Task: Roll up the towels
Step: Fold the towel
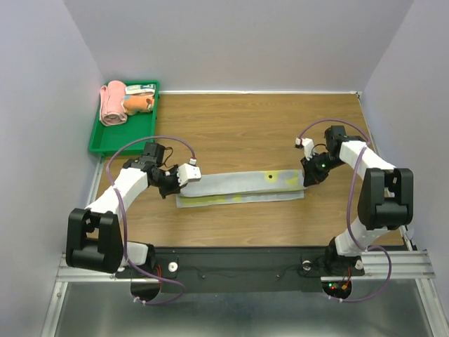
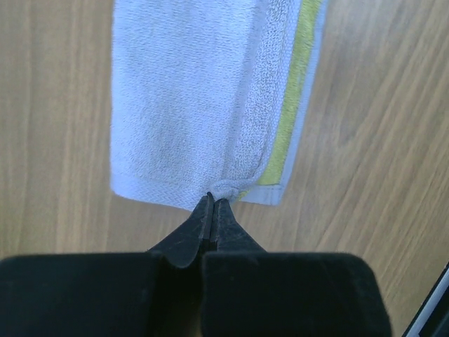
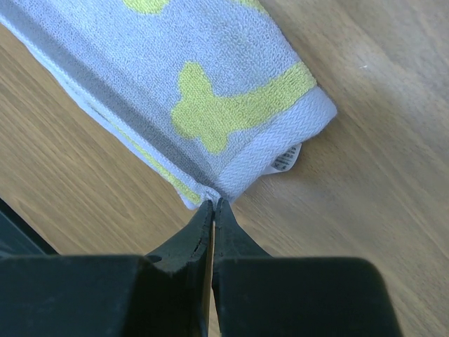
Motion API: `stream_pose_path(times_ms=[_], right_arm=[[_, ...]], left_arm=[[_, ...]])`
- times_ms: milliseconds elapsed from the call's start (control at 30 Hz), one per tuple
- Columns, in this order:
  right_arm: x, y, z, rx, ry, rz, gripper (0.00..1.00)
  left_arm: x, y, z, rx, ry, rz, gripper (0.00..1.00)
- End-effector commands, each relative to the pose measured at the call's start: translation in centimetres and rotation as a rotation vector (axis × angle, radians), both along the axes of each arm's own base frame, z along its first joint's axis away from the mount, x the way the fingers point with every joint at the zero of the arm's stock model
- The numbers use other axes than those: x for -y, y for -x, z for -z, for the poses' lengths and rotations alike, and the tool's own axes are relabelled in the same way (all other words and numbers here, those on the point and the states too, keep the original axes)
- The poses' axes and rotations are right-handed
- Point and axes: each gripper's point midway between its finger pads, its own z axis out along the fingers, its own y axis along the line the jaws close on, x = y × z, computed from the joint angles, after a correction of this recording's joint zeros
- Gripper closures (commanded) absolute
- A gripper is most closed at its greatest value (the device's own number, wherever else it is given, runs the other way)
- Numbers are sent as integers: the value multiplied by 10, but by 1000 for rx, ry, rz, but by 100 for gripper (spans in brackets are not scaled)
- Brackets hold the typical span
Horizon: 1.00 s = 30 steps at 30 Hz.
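Observation:
A grey towel (image 1: 242,186) with yellow-green markings lies folded into a long narrow strip across the middle of the table. My left gripper (image 1: 175,188) is shut on its left end, and the left wrist view shows the fingertips (image 2: 212,199) pinching the hem of the towel (image 2: 182,105). My right gripper (image 1: 305,180) is shut on the right end. There the tips (image 3: 213,202) nip a corner of the towel (image 3: 210,84) beside its label. The orange towel (image 1: 137,104) sits bunched in the green tray.
The green tray (image 1: 121,139) stands at the back left against the wall and also holds a pink towel roll (image 1: 112,103). Walls close in the table on three sides. The arm bases and a metal rail run along the near edge.

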Motion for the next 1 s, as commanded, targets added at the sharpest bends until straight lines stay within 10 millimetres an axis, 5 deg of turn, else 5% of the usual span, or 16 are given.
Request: stream_pose_path(times_ms=[0,200,500,967], right_arm=[[7,3,14,-29,27,-8,99],[8,4,27,-58,36,0,100],[8,5,29,-61,34,0,99],[-2,0,-25,41,-23,-6,99]], left_arm=[[0,27,27,-102,-39,53,100],[-6,31,53,-148,-98,27,100],[-7,23,54,-139,-110,10,100],[2,5,5,-75,-55,11,100]])
